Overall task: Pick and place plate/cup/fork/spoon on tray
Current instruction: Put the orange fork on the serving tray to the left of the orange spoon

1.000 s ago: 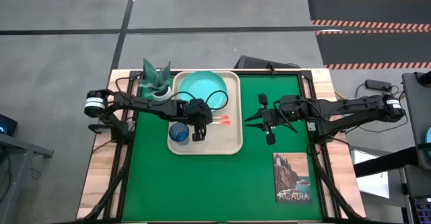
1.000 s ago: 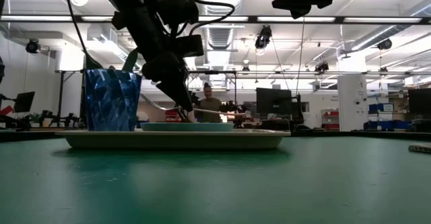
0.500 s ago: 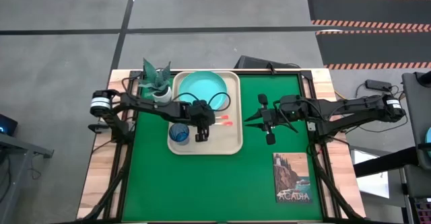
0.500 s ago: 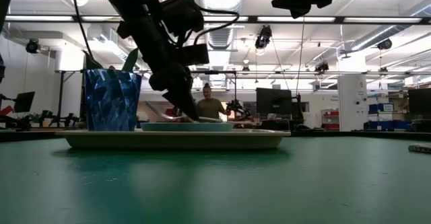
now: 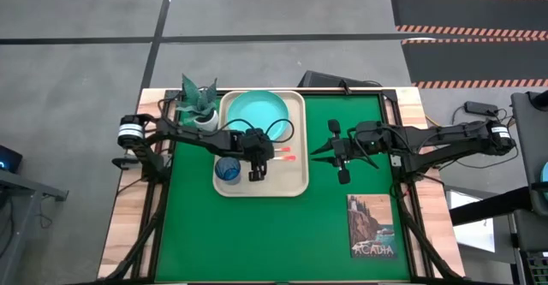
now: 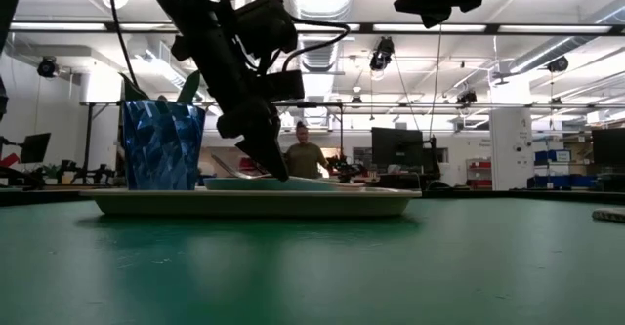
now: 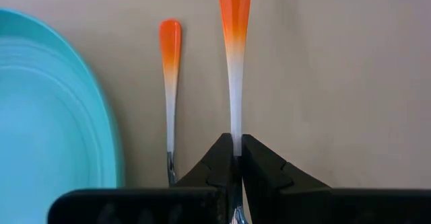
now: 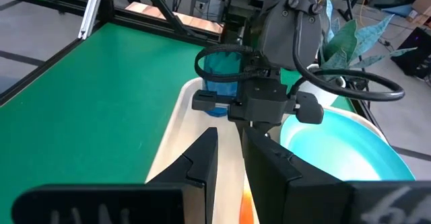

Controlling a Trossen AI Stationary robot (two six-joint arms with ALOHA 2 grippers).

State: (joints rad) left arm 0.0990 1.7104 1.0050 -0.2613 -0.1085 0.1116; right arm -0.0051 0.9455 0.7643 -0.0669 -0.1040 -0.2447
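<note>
The beige tray (image 5: pixel 291 182) lies on the green mat at the far left. It holds the teal plate (image 5: pixel 255 110) at its far end and the blue cup (image 5: pixel 228 169) at its near left. My left gripper (image 7: pixel 236 150) is over the tray's middle (image 5: pixel 260 157). It is shut on a silver utensil with an orange-red handle end (image 7: pixel 234 2). The utensil's head is hidden, so fork or spoon cannot be told. A second such utensil (image 7: pixel 170 83) lies on the tray beside it. My right gripper (image 5: pixel 330 152) hovers open right of the tray. My left gripper pinches the utensil's silver shaft (image 7: pixel 235 131) between its two fingers. The fingers lie across it and come from above, slanting down (image 6: pixel 278 169). The handle end reaches toward the table's right over the tray. Whether it rests on the tray I cannot tell.
A white pot with a green plant (image 5: pixel 199 103) stands at the tray's far left corner. A picture card (image 5: pixel 372 227) lies on the mat at the near right. A person (image 6: pixel 305 155) shows in the room far behind the table.
My left gripper has gone a little toward the table's right edge and slightly down, still shut on the utensil, which has moved with it beside the other utensil.
</note>
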